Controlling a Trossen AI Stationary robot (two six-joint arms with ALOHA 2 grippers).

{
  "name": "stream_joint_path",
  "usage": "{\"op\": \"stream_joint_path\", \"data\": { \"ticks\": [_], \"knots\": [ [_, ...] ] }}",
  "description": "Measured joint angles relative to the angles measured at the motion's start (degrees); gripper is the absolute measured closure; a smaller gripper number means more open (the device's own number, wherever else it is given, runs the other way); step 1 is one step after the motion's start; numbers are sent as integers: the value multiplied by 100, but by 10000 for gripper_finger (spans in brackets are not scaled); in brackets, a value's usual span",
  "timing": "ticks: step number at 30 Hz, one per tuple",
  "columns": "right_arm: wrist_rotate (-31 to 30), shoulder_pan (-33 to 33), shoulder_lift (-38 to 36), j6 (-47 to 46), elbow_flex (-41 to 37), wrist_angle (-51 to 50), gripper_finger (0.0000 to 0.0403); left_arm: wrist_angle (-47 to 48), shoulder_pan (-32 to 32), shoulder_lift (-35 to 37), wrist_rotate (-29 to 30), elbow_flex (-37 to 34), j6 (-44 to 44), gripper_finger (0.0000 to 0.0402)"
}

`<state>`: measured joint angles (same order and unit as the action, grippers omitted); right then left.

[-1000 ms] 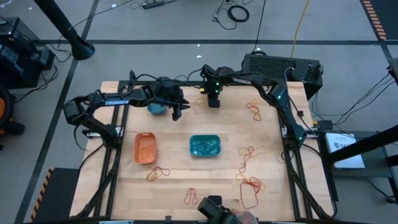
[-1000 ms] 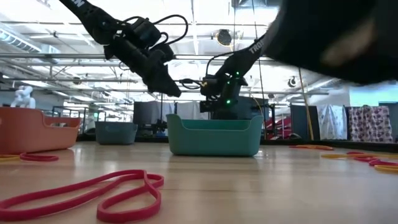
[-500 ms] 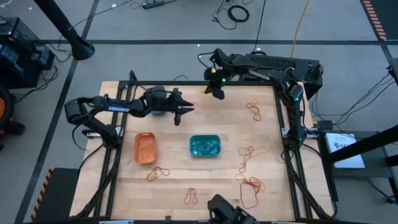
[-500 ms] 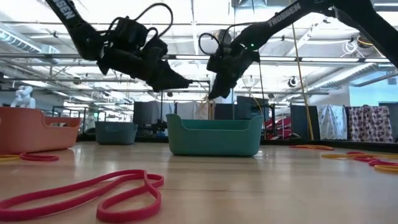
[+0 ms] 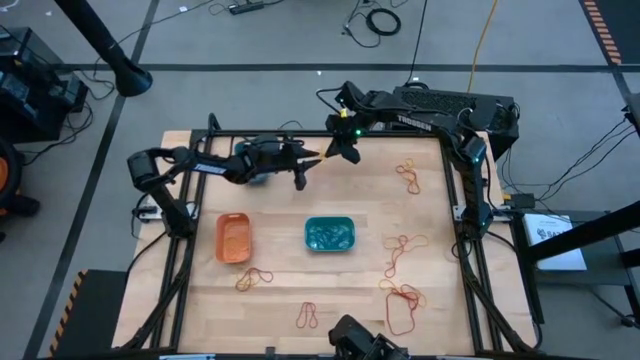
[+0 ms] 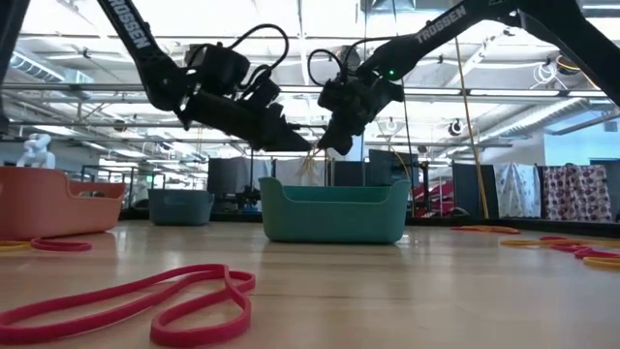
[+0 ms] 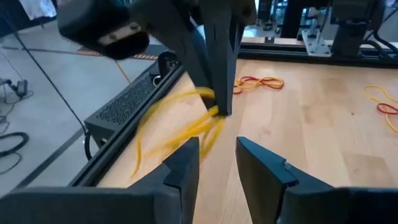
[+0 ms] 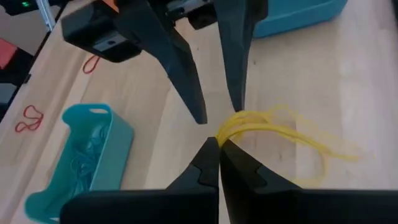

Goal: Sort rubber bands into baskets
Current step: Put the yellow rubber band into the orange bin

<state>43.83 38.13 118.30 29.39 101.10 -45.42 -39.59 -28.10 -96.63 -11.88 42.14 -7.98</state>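
The right tool (image 8: 219,149) was seen pressed together on a bunch of yellow rubber bands (image 8: 273,127), held up in the air above the far part of the wooden surface (image 5: 370,270). The left tool (image 7: 214,163) was found directly facing it, fingers spread, with the yellow bunch hanging just in front of its tips; no contact between them could be made out. In the high view the two tools (image 5: 318,163) were met tip to tip beyond the teal basket (image 5: 329,234), which was filled with blue-green bands. The orange basket (image 5: 233,238) was set to its left, and the blue basket (image 5: 250,176) was mostly hidden under the left arm. Loose red and orange bands (image 5: 403,300) were scattered at the near right.
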Motion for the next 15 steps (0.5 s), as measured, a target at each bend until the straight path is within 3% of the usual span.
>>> {"op": "stream_joint_path", "data": {
  "ticks": [8,15],
  "knots": [
    [572,-26,0,24,0,-64,402,-22,-2,-36,247,62,-38,290],
    [582,-26,0,-10,7,-77,398,8,0,-36,221,62,-5,290]
  ]
}}
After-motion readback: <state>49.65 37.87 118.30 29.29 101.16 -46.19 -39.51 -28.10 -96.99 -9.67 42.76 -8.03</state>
